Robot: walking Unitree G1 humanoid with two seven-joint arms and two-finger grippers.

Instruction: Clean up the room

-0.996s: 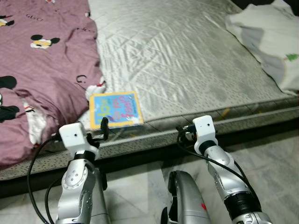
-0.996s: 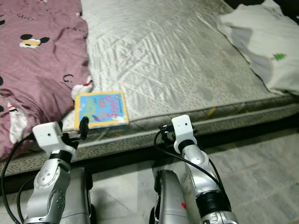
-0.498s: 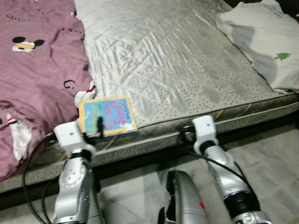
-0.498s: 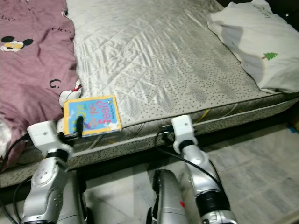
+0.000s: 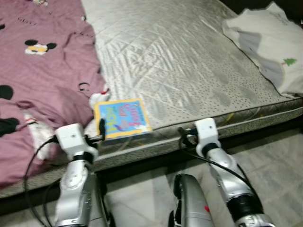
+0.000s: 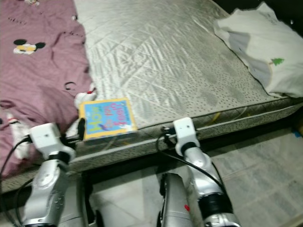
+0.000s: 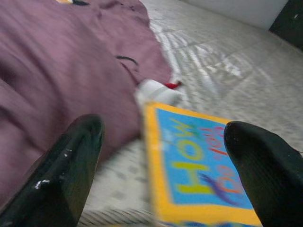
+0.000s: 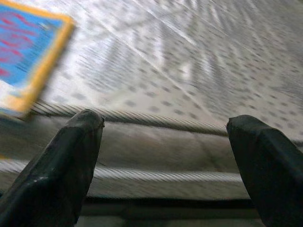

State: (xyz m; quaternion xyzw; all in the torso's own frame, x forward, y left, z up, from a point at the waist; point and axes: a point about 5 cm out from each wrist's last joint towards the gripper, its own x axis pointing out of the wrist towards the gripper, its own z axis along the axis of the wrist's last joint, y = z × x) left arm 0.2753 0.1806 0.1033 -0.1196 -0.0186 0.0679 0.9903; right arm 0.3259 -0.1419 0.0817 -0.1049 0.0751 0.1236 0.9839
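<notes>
Book (image 5: 122, 119), blue w/ yellow border, lies flat at the near edge of the mattress (image 5: 180, 61), right ahead of the left gripper (image 7: 163, 165). Its fingers (image 7: 66, 170) are spread wide; in the left wrist view the book's left edge and the word "HOW" sit between them, nothing pinched. In the eye views one black fingertip overlaps the book's near-left corner; can't tell if it touches.

Blanket (image 5: 42, 75), maroon w/ cartoon mouse print, lies bunched beyond the left fingers and off to their left side, its hem just beside the book's far-left corner. A small white-and-red bit of fabric pokes out there.

Right gripper (image 8: 165, 161) is held at the mattress's piped edge, to the right of the book and apart from it. Fingers (image 8: 71, 161) spread wide, holding nothing; the mattress seam runs across between them and the book's corner shows past the left one.

White cloth (image 5: 267, 45) w/ a small green tree mark is heaped at the mattress's far right corner, well away from both grippers. Tiled floor (image 5: 279, 161) below.
</notes>
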